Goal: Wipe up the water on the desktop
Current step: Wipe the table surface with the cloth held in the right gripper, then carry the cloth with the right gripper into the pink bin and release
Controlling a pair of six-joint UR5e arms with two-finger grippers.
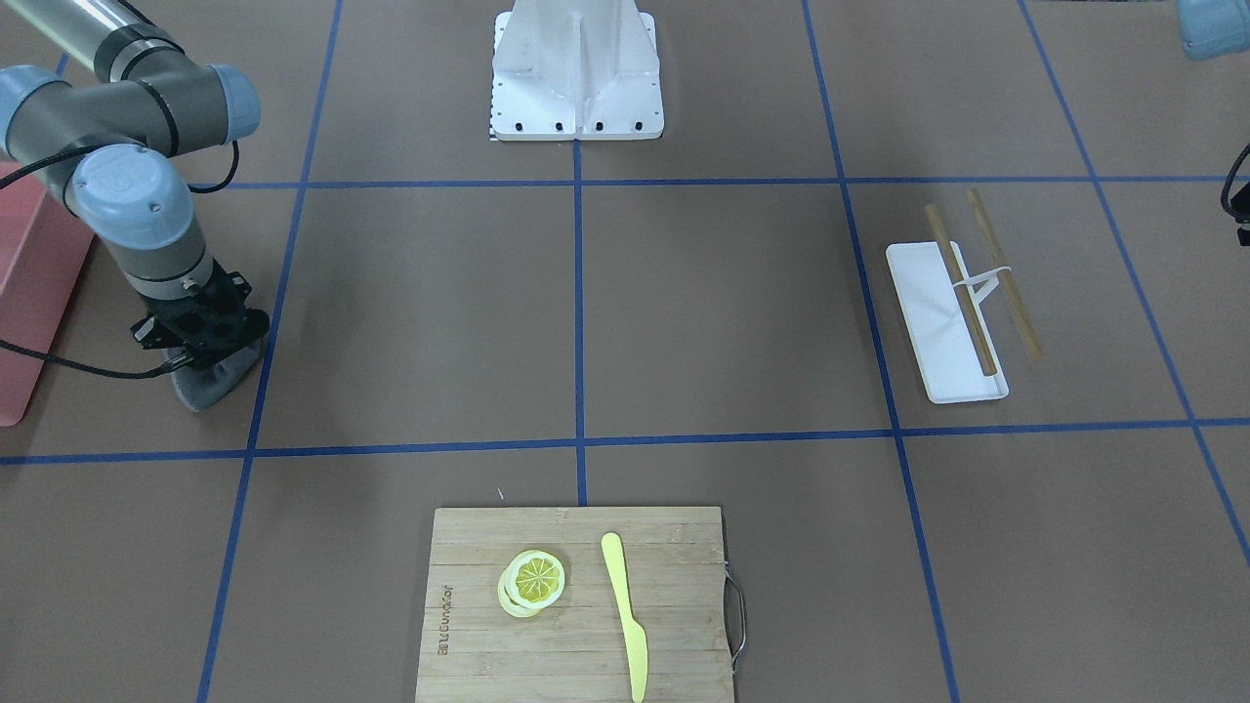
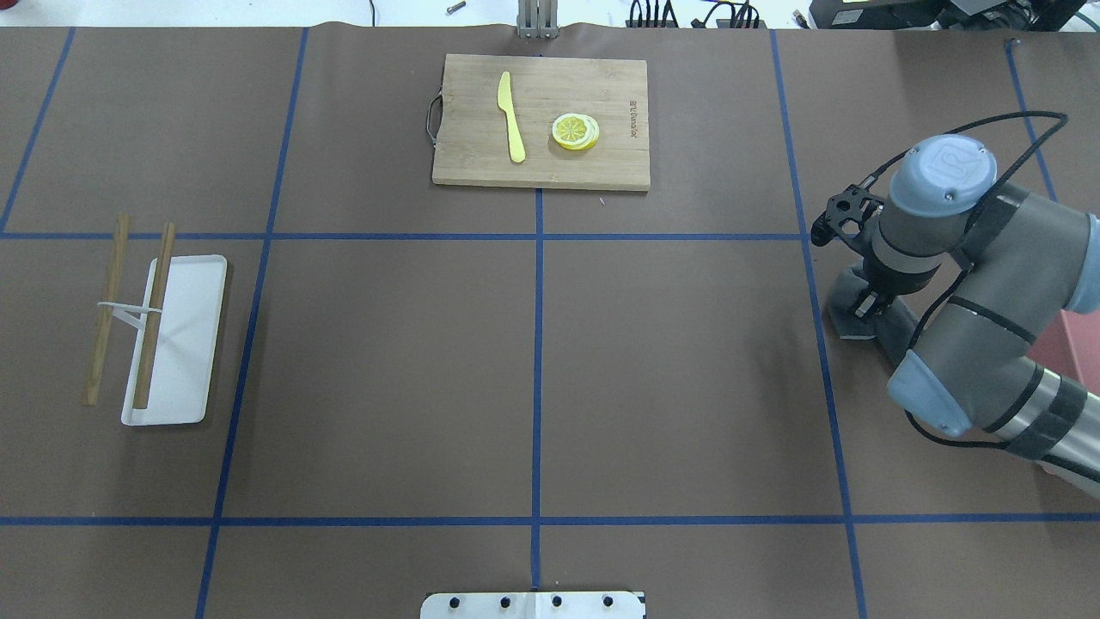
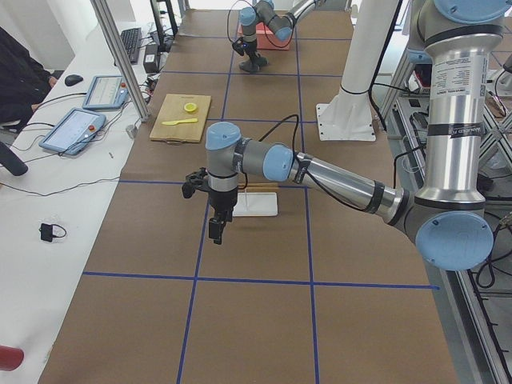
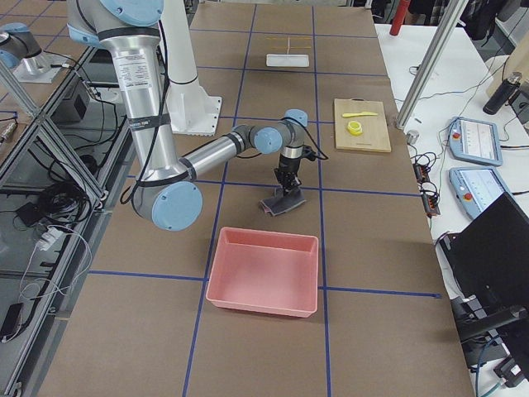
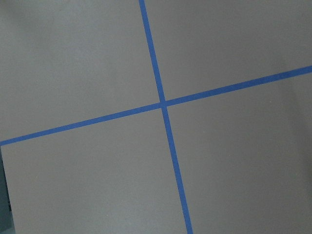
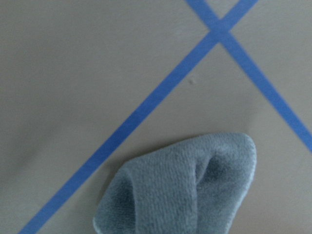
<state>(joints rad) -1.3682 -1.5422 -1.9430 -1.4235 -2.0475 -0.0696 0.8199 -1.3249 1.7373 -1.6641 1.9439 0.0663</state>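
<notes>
Front-facing view: tabletop (image 1: 732, 312), brown, gridded in blue tape. At 9 o'clock the right pincer (image 1: 200, 342) points down onto a grey cloth (image 1: 217, 379) lying on the surface, apparently closed on a pinch of it. At 3 o'clock is a white tray (image 1: 928, 327) with one wooden stick (image 1: 962, 291) held up above it; a second stick (image 1: 1006, 278) is held up just beside it off the tabletop, the two joined by a white piece. At 6 o'clock is a cutting board (image 1: 479, 635) bearing lemon slices (image 1: 534, 581) and a yellow knife (image 1: 622, 605). Overhead view: the cloth's long axis runs about 10 to 4 o'clock, just on the 3 o'clock side of a tape line. No wet patch is discernible, so which way the water lies from the cloth cannot be told. The right arm is judged the wiping arm, as it has the cloth. Left side view: the left pincer (image 3: 217, 230) hangs above bare tabletop, well apart from the cloth; its opening cannot be told. Right side view: a pink bin (image 4: 269, 237) sits near the cloth, with no contents visible. Left wrist view: a tape crossing only. Right wrist view: a bunched cloth fold at 6 o'clock and a tape crossing at 1 o'clock; the surface looks dry.
</notes>
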